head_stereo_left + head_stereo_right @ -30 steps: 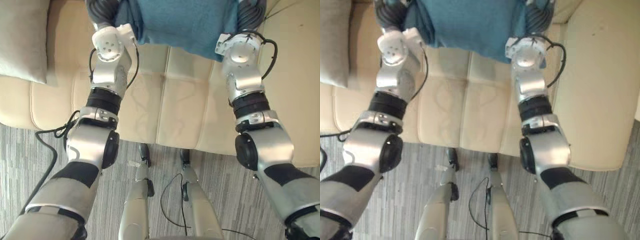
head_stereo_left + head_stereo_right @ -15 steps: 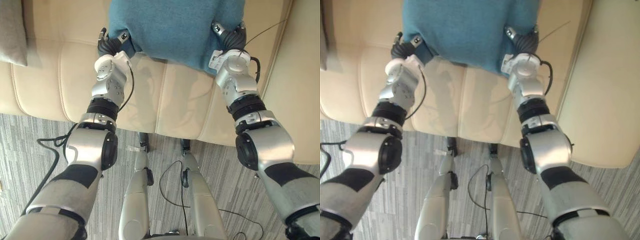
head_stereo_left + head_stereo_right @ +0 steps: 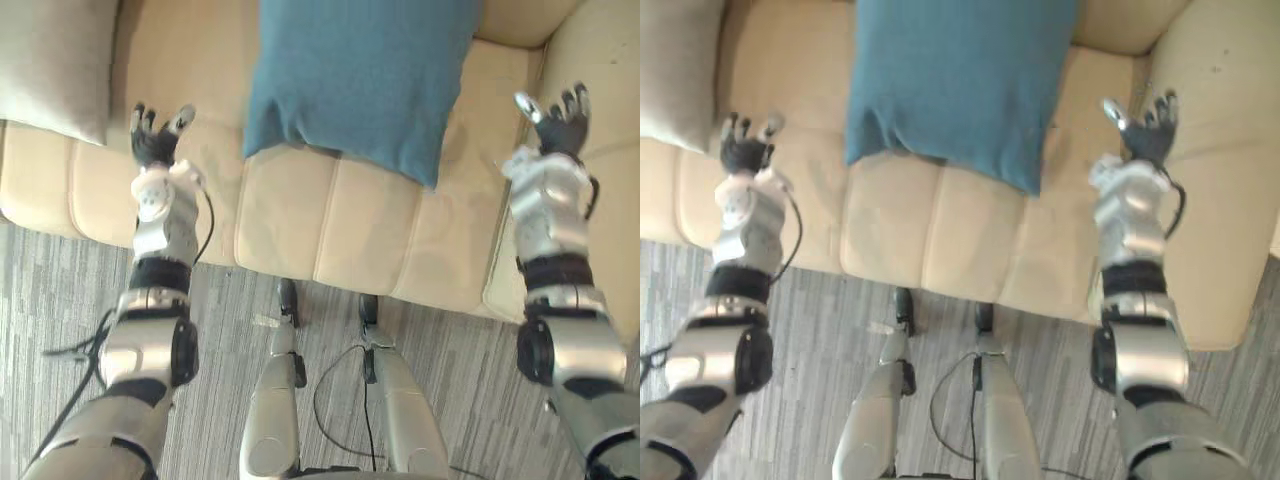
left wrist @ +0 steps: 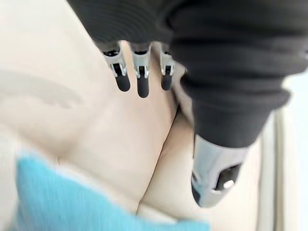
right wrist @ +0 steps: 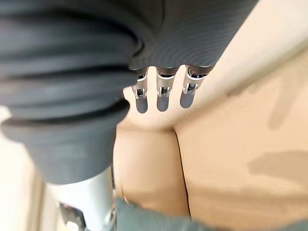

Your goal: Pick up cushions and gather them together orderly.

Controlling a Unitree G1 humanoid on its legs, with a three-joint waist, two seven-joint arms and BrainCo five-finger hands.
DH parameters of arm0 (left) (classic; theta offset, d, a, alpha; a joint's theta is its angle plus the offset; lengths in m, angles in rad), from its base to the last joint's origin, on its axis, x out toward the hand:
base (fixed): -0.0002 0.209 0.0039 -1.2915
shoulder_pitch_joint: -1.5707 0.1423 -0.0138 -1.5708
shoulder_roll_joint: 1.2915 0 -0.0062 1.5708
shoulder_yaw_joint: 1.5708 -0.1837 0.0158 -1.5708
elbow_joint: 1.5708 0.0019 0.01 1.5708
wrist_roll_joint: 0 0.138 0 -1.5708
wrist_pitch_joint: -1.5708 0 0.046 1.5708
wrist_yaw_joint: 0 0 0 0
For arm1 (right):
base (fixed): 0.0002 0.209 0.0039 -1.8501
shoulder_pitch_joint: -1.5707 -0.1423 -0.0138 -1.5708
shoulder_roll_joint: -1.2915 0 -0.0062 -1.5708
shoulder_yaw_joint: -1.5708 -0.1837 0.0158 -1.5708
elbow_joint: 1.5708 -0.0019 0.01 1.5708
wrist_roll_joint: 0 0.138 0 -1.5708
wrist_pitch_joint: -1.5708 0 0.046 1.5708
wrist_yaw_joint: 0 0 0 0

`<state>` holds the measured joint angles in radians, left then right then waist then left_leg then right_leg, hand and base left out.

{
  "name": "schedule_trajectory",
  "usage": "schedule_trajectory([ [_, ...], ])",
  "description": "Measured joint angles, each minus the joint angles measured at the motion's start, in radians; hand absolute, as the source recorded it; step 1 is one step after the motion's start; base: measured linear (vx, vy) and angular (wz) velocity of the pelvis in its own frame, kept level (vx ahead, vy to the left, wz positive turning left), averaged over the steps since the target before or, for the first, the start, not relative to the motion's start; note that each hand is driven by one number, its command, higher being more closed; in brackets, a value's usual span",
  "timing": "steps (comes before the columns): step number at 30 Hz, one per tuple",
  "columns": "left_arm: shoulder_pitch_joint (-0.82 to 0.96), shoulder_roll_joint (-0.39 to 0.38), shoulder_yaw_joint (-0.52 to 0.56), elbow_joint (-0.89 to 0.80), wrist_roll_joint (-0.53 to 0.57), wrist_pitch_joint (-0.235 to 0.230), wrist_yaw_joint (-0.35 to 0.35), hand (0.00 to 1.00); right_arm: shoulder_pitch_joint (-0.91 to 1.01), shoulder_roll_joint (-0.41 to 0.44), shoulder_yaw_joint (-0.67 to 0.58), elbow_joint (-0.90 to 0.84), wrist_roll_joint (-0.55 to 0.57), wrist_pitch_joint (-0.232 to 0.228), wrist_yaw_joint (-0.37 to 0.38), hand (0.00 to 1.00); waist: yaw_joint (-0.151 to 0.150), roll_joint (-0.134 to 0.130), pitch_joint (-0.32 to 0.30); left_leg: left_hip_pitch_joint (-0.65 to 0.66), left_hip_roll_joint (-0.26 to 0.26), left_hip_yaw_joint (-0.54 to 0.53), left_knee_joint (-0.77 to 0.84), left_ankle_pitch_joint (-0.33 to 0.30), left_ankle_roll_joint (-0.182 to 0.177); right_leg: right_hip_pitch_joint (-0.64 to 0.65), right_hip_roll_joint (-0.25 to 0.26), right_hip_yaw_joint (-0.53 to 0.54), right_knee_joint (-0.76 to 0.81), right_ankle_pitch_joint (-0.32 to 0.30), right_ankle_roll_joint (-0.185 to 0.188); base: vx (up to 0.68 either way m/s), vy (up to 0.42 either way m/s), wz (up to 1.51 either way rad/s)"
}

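Two hands up and empty in the left eye view: the left hand (image 3: 155, 140) spreads straight fingers over the cream sofa (image 3: 330, 230), and the right hand (image 3: 553, 118) does likewise near the sofa's right arm. The blue cushion (image 3: 360, 80) lies on the seat between them, well apart from both (a pale grey cushion (image 3: 50, 60) sits at the sofa's left end). Left wrist view, fingers (image 4: 141, 82) straight, gripping nothing, a blue edge of the cushion past them; right wrist view, fingers (image 5: 162, 98) straight over cream leather, nothing held.
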<state>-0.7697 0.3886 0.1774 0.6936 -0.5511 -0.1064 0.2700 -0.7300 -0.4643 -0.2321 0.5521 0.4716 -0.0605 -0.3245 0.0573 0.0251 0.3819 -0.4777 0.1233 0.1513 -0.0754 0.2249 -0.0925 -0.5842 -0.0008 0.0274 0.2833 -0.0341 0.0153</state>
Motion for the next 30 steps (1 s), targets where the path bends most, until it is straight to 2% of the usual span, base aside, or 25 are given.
schedule_trajectory([
  [1,0.042,-0.013,0.003,-0.021,0.002,-0.003,0.001,0.00,0.054,0.014,-0.015,-0.030,0.000,-0.007,0.008,0.00,0.001,0.000,0.000,0.007,-0.002,0.000,0.013,-0.009,0.005,0.011,-0.002,0.001,0.005,-0.004,0.001,0.02,-0.034,0.03],
  [3,0.247,-0.106,0.000,-0.110,0.018,-0.017,0.001,0.00,0.266,0.124,-0.063,-0.110,-0.002,-0.024,0.036,0.00,0.005,-0.005,-0.003,0.059,-0.008,0.001,0.053,-0.049,0.008,0.076,-0.012,0.001,0.010,-0.026,0.003,0.05,-0.037,-0.01],
  [4,0.287,-0.132,0.000,-0.122,0.025,-0.017,0.000,0.00,0.305,0.150,-0.067,-0.111,-0.002,-0.027,0.046,0.00,0.005,-0.005,-0.003,0.071,-0.009,0.000,0.061,-0.057,0.008,0.092,-0.013,0.000,0.010,-0.030,0.005,0.07,-0.024,0.02],
  [5,0.376,-0.199,-0.005,-0.134,0.043,-0.017,-0.004,0.00,0.400,0.214,-0.072,-0.107,-0.002,-0.028,0.060,0.00,0.005,-0.010,-0.008,0.099,-0.011,0.001,0.073,-0.074,0.008,0.127,-0.016,0.000,0.006,-0.041,0.005,0.05,-0.009,0.03],
  [7,0.496,-0.274,-0.025,-0.124,0.061,-0.011,-0.026,0.00,0.520,0.317,-0.074,-0.088,-0.004,-0.026,0.091,0.00,0.007,-0.024,-0.028,0.130,-0.011,0.002,0.080,-0.098,0.009,0.164,-0.018,-0.002,-0.004,-0.060,0.013,0.07,-0.011,0.03],
  [9,0.604,-0.343,-0.038,-0.032,0.110,0.009,-0.068,0.00,0.645,0.420,-0.079,0.011,-0.043,-0.021,0.136,0.00,0.005,-0.041,-0.092,0.163,-0.010,0.002,0.079,-0.109,0.004,0.208,-0.018,-0.011,-0.027,-0.063,0.010,0.11,-0.006,0.05],
  [12,0.677,-0.393,-0.022,0.091,0.205,0.034,-0.106,0.00,0.734,0.490,-0.094,0.143,-0.075,-0.010,0.175,0.00,0.005,-0.042,-0.166,0.228,-0.010,0.004,0.072,-0.126,0.003,0.288,-0.019,-0.013,-0.066,-0.062,0.009,0.12,0.006,0.01],
  [17,0.744,-0.443,0.072,0.270,0.297,0.063,-0.147,0.00,0.794,0.532,-0.137,0.325,-0.081,0.012,0.220,0.00,0.003,-0.033,-0.280,0.345,-0.015,0.016,0.012,-0.134,-0.001,0.395,-0.022,-0.012,-0.126,-0.069,0.020,0.10,0.007,-0.03],
  [24,0.772,-0.442,0.121,0.334,0.395,0.074,-0.151,0.00,0.792,0.532,-0.138,0.378,-0.157,0.025,0.235,0.00,0.004,-0.036,-0.335,0.437,-0.018,0.036,-0.017,-0.142,-0.005,0.484,-0.020,0.002,-0.162,-0.064,0.016,0.05,0.007,-0.07],
  [30,0.777,-0.441,0.121,0.339,0.415,0.074,-0.166,0.00,0.790,0.531,-0.131,0.385,-0.169,0.032,0.243,0.00,0.006,-0.039,-0.344,0.472,-0.024,0.067,-0.020,-0.150,0.001,0.515,-0.018,0.039,-0.185,-0.041,0.026,0.03,0.016,-0.15],
])
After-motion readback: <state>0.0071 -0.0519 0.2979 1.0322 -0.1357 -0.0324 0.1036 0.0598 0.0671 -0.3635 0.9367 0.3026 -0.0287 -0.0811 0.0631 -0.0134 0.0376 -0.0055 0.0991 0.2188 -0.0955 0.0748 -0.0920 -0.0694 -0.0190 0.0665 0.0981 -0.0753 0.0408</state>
